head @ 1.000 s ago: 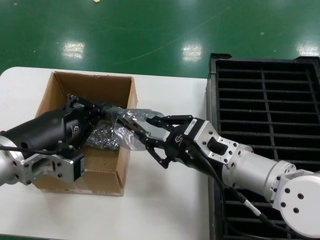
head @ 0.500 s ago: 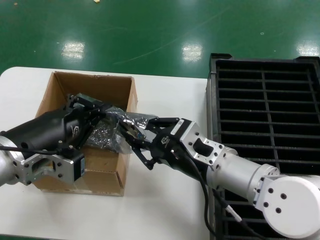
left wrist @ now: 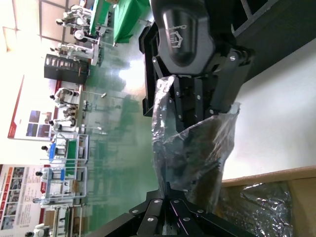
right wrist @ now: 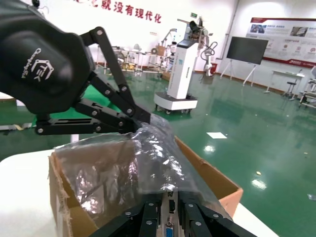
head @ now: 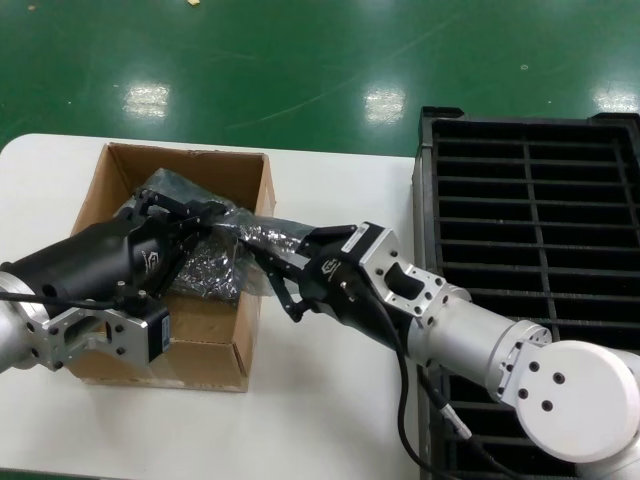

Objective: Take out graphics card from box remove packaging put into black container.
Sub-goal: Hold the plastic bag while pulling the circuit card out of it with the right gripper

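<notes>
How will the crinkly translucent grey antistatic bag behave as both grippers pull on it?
The crinkly translucent grey antistatic bag looks floppy: it sags and creases between the left gripper and right gripper. Its glossy film may slip. The card's bracket inside probably stiffens that end.

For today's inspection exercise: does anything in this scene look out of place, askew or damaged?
Nothing looks damaged. The bagged graphics card hangs askew over the box wall, stretched between the left gripper and right gripper, its packaging crumpled. More crinkled bags lie in the box.
</notes>
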Controlling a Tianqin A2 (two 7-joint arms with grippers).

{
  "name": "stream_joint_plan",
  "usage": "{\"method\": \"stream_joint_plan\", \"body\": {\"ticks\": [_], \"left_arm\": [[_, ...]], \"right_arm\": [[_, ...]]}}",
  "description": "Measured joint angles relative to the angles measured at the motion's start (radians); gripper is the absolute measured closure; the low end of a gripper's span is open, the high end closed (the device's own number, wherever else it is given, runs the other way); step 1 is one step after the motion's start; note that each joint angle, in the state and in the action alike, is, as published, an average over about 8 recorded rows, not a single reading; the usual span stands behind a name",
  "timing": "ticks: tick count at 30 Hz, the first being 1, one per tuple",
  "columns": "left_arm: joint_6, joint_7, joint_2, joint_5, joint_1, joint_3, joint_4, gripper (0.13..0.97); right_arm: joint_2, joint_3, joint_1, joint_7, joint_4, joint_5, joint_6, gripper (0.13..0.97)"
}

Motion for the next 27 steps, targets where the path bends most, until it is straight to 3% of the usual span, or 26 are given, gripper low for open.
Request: {"method": "stream_joint_plan", "body": {"ticks": [8,27], "left_arm": [[0.0,0.0,0.0,0.0,0.0,0.0,0.0,0.957],[0.0,0.0,0.0,0.0,0.0,0.0,0.0,0.957]], "right_arm": [[0.025,0.034,-0.028,-0.005,0.057,0.011,-0.032,0.909],[0.22,0.123,-0.153,0.015,0.345,0.126,-0.128,0.909]]}}
